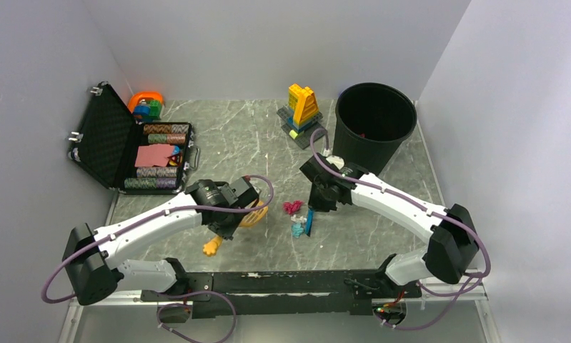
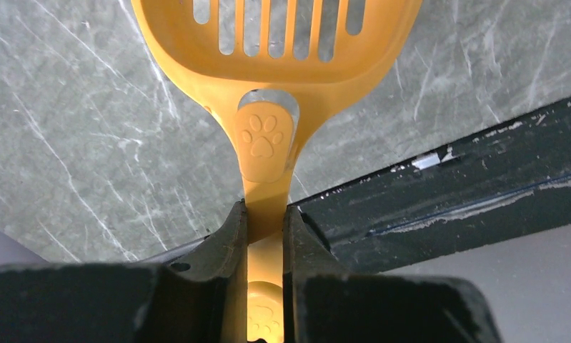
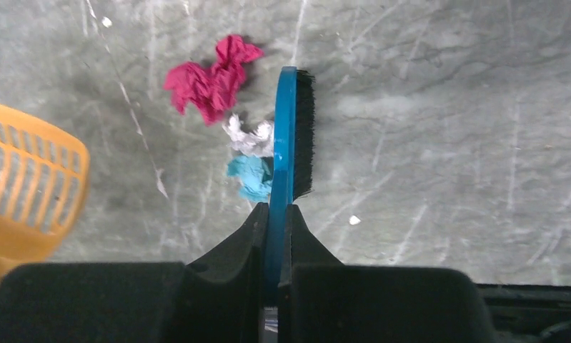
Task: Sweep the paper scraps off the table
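Note:
Three paper scraps lie together mid-table: a pink-red wad (image 3: 211, 82), a white wad (image 3: 248, 137) and a teal wad (image 3: 250, 176); the top view shows the pink wad (image 1: 292, 207) and the teal wad (image 1: 297, 229). My right gripper (image 3: 276, 211) is shut on a blue brush (image 3: 286, 136) standing on edge, its blue back against the white and teal wads and its bristles facing away. My left gripper (image 2: 266, 211) is shut on the handle of an orange slotted scoop (image 2: 268, 43), which lies left of the scraps (image 3: 25, 186) on the grey-green table (image 1: 382, 229).
A black bin (image 1: 375, 125) stands at the back right. A yellow toy brick build (image 1: 302, 107) is left of it. An open black case (image 1: 100, 139) with poker chips is at the far left. A black rail (image 1: 268, 282) runs along the near edge. Tiny white bits (image 3: 352, 220) lie near the brush.

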Robot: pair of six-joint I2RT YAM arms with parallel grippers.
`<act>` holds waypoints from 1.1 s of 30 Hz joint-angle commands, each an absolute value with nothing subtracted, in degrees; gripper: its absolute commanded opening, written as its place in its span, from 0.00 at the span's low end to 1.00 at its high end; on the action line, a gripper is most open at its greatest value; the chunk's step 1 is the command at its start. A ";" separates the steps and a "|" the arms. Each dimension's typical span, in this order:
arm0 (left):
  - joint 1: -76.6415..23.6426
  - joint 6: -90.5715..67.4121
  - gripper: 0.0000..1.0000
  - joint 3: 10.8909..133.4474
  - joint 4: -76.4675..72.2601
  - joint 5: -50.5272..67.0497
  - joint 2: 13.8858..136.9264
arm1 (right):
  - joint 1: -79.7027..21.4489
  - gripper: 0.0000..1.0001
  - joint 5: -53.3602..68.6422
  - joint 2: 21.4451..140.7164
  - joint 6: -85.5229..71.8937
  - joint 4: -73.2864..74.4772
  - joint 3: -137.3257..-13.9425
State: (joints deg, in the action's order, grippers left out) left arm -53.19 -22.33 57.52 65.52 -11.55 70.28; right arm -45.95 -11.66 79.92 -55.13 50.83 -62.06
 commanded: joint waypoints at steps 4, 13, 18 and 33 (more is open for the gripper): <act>-54.51 -23.62 0.00 57.86 68.36 -5.77 68.98 | -44.76 0.00 -10.46 82.35 -56.64 42.68 -66.32; -58.90 -25.12 0.00 56.16 67.34 -0.53 69.14 | -40.80 0.00 -9.90 77.68 -48.78 43.71 -66.01; -61.43 -26.10 0.00 56.26 68.53 -0.53 69.83 | -40.58 0.00 -10.36 77.10 -36.60 44.04 -67.07; -66.96 -32.23 0.00 58.28 64.11 0.54 75.59 | -46.48 0.00 -25.68 98.64 -1.23 52.31 -83.34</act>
State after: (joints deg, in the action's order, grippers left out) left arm -65.87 -29.30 56.18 66.08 0.38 74.43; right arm -45.43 -19.70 93.82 -11.31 48.86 -78.19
